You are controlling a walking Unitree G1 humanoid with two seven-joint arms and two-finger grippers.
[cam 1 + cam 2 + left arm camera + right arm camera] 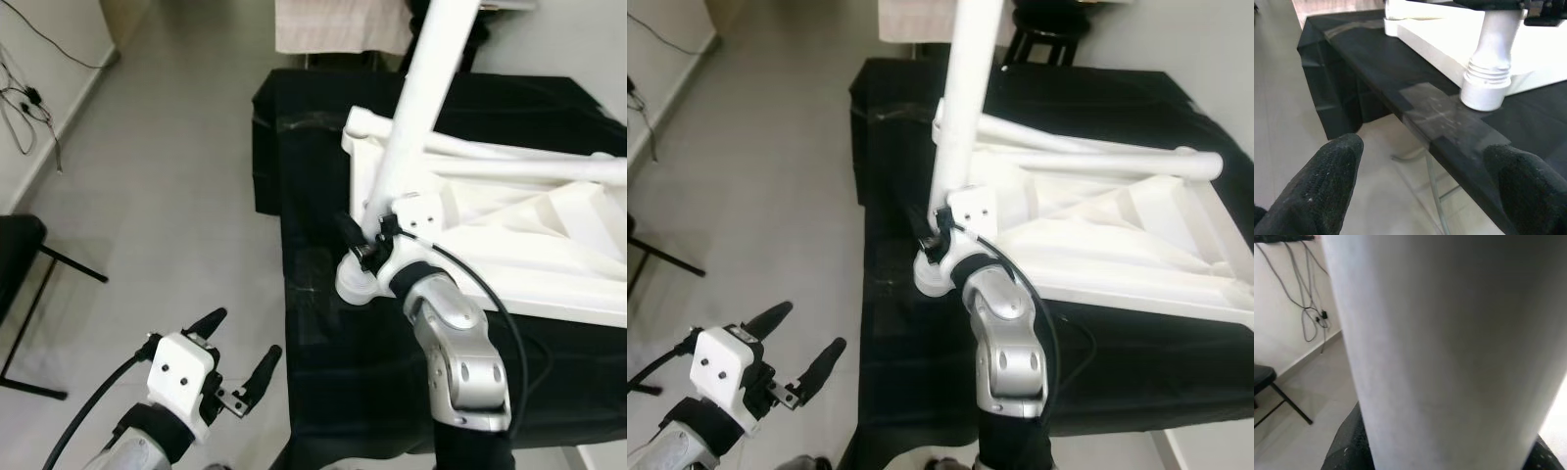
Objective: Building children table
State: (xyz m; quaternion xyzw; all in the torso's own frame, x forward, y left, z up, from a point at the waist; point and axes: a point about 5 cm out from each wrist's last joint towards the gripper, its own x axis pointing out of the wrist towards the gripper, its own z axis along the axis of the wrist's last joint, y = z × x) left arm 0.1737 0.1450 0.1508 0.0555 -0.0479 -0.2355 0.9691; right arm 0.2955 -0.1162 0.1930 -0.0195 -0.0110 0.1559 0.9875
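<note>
The right gripper [364,238] clamps the white table leg [416,108] — upright on the black tabletop [313,157]; the left gripper [240,343] hangs apart — holding nothing.

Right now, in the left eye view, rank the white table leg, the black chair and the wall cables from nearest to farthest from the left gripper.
1. White table leg: to the right of the left gripper, its ringed end on the black-covered table.
2. Black chair: on the floor at the left edge.
3. Wall cables: far left, along the wall.
</note>
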